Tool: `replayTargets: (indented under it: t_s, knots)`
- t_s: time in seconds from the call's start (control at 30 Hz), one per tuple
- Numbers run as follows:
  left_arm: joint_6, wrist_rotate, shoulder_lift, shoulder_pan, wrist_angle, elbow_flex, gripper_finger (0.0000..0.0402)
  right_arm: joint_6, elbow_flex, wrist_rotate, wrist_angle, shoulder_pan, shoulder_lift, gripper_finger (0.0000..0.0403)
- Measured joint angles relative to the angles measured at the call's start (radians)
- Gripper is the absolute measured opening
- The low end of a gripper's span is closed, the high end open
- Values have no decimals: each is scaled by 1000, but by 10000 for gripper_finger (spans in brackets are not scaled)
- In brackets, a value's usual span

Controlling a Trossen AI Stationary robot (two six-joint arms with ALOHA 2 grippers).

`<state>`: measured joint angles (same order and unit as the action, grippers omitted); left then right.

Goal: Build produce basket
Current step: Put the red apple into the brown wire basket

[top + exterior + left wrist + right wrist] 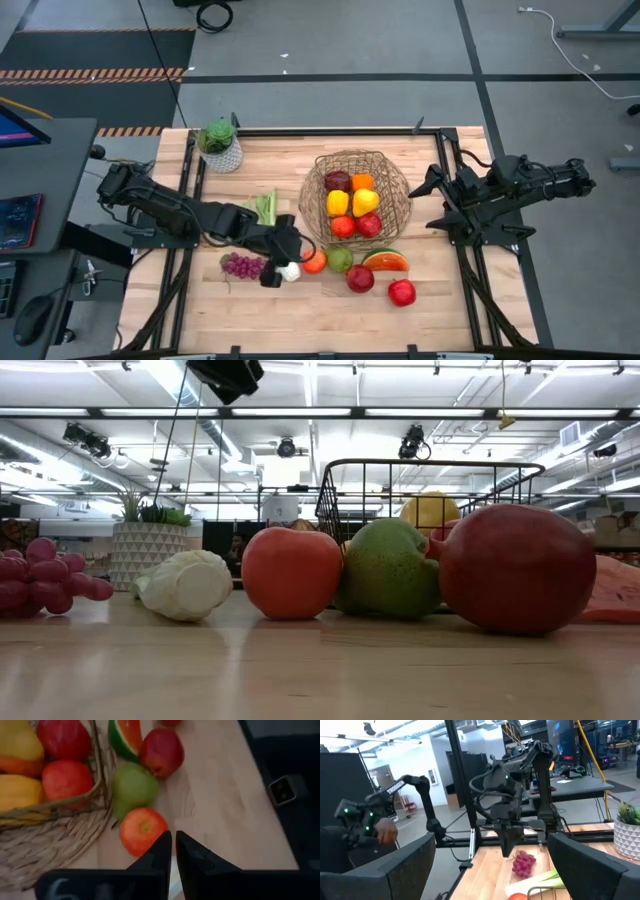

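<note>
The left gripper [283,262], clenched on nothing, hangs low and left of centre in the high view, over the leek's [270,212] white end between the bumpy purple grapes [243,265] and a smooth orange [315,262]. Bare wood lies open below. The woven basket [392,205], part-filled, sits centre. The right gripper [430,204], fingers spread, waits at its right rim.

Left gripper [173,851] shut beside orange [143,830]; pear [131,790] against basket [60,827]
</note>
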<state>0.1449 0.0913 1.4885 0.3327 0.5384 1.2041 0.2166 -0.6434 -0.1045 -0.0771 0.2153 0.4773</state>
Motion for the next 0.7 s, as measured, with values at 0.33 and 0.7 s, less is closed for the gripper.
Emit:
replayTargets:
  t_s: [0.33, 0.7]
  knots:
    - [85, 92, 65, 54, 9, 0, 86, -9, 0, 7, -19, 0, 15, 387]
    - [242, 173, 135, 80, 49, 0, 283, -63, 0, 136, -29, 0, 150, 387]
